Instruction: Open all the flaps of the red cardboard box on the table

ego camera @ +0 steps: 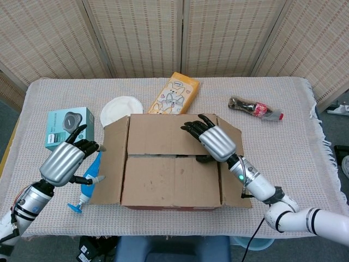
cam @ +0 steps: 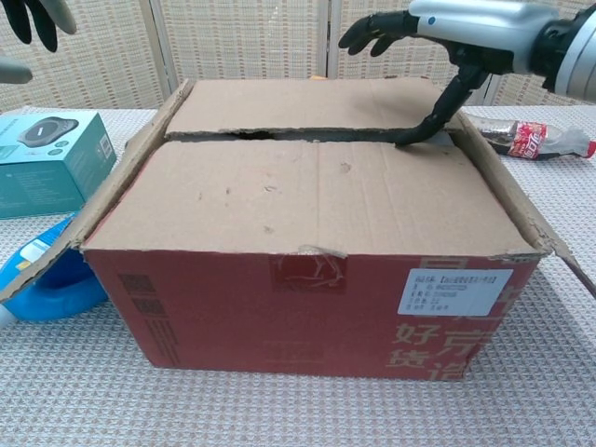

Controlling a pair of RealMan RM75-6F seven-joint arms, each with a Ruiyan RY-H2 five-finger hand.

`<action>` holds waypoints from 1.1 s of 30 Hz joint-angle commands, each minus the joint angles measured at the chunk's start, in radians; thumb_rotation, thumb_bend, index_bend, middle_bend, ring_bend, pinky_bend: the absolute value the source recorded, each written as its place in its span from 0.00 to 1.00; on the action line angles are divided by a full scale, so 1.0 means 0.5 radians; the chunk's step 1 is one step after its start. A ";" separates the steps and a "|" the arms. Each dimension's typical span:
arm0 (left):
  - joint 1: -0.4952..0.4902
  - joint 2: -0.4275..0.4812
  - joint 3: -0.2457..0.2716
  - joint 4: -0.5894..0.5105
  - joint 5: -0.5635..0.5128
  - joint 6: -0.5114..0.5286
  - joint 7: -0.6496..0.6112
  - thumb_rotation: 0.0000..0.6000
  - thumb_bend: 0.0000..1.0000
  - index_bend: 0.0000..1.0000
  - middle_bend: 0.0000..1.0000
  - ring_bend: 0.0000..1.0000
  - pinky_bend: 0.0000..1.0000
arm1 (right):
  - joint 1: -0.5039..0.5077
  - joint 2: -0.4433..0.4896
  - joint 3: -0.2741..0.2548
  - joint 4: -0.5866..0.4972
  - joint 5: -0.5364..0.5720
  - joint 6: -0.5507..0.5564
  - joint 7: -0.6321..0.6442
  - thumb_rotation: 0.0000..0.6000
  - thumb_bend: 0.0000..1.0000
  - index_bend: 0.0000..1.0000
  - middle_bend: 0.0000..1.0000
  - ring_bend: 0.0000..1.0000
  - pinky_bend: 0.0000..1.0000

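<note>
While a teal carton [ego camera: 66, 125] flanks the box [ego camera: 172, 161], the right hand [ego camera: 211, 141] hovers above.

A staged robot test area, likely a lab. Woven folding screens [ego camera: 136, 35] close off the background behind a table [ego camera: 305, 125] covered in textured cloth, where unrelated props lie scattered: a snack bag [ego camera: 174, 94], a soda bottle [ego camera: 255, 107], a teal box [ego camera: 64, 124].
</note>
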 commanded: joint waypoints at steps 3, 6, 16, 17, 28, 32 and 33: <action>0.003 -0.002 -0.005 -0.002 0.000 -0.006 0.002 0.58 0.22 0.36 0.42 0.41 0.00 | 0.037 -0.088 0.020 0.088 0.009 0.038 -0.005 1.00 0.15 0.11 0.15 0.14 0.00; 0.008 0.002 -0.009 -0.007 0.002 -0.006 0.008 0.58 0.22 0.36 0.42 0.41 0.00 | 0.049 -0.114 0.049 0.122 -0.002 0.092 0.020 1.00 0.19 0.11 0.15 0.14 0.00; 0.032 0.008 -0.029 -0.008 0.028 0.032 -0.010 0.58 0.22 0.36 0.42 0.41 0.00 | 0.069 -0.068 0.233 0.181 0.085 0.268 0.052 1.00 0.20 0.11 0.15 0.16 0.00; 0.032 0.008 -0.028 -0.007 0.031 0.030 -0.011 0.58 0.22 0.36 0.42 0.41 0.00 | 0.077 -0.064 0.252 0.197 0.110 0.266 0.047 1.00 0.20 0.11 0.15 0.16 0.00; 0.033 0.007 -0.034 -0.019 0.043 0.011 -0.016 0.58 0.22 0.36 0.42 0.41 0.00 | 0.258 -0.155 0.407 0.586 0.412 0.133 -0.073 1.00 0.20 0.11 0.16 0.17 0.00; 0.034 0.015 -0.038 -0.026 0.050 0.008 -0.029 0.58 0.22 0.36 0.42 0.41 0.00 | 0.328 -0.235 0.445 0.786 0.515 0.085 -0.077 1.00 0.20 0.11 0.16 0.18 0.00; 0.034 0.016 -0.038 -0.026 0.048 0.005 -0.030 0.58 0.22 0.36 0.42 0.41 0.00 | 0.342 -0.249 0.448 0.829 0.534 0.069 -0.080 1.00 0.20 0.11 0.16 0.18 0.00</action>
